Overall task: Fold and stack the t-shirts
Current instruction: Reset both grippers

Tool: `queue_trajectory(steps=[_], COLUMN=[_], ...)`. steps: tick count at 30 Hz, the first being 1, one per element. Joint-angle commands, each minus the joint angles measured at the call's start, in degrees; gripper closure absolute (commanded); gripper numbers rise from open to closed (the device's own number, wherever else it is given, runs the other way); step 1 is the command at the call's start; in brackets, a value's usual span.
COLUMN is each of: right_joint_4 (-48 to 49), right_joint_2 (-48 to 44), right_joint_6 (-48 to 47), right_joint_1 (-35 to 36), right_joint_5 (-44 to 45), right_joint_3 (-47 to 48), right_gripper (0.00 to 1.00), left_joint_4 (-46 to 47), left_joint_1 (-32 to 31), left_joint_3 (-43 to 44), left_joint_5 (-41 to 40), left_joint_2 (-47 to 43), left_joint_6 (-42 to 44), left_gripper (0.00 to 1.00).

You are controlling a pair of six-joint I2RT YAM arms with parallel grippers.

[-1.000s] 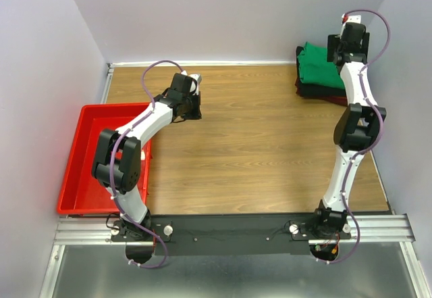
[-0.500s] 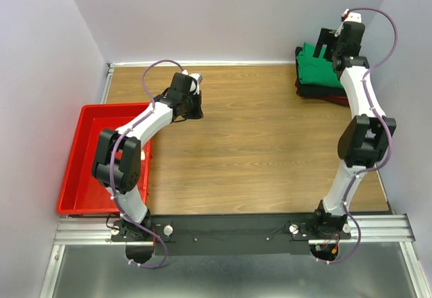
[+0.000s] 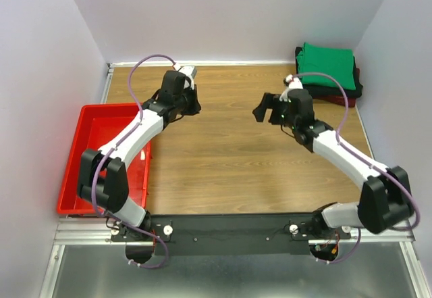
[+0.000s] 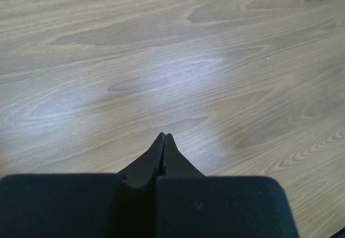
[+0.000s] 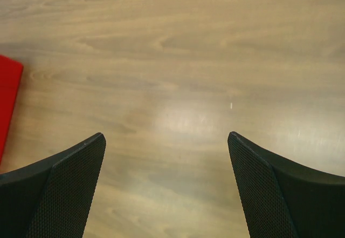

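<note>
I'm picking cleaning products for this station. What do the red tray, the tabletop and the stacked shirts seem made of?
Red tray: likely moulded plastic, with even colour, a slight sheen and thin walls.
Tabletop: wood or wood-look laminate, with grain lines and soft glare patches.
Stacked shirts: soft matte cloth with rounded folded edges.

The top camera sits high over the near edge and looks down on the whole wooden table (image 3: 236, 156) and the red tray (image 3: 86, 136). The wrist cameras look past the left gripper (image 4: 164, 136) and the right gripper (image 5: 165, 135), well above the wood. The right one also sees the tray's corner.
</note>
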Motion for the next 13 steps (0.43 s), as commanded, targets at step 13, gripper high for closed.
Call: queue_trajectory(steps=[13], right_joint_4=[1.7], right_joint_2=[-13.8], right_joint_6=[6.2], right_joint_1=[-0.5], right_joint_5=[4.8], right_joint_3=[-10.9], right_gripper=[0.0], left_joint_4=[4.8], left_joint_1=[-2.1], left_joint_3=[-7.9], left_joint_5=[-6.3], left_joint_2=[-12.1], left_joint_6=[-0.1], left_gripper=[1.0])
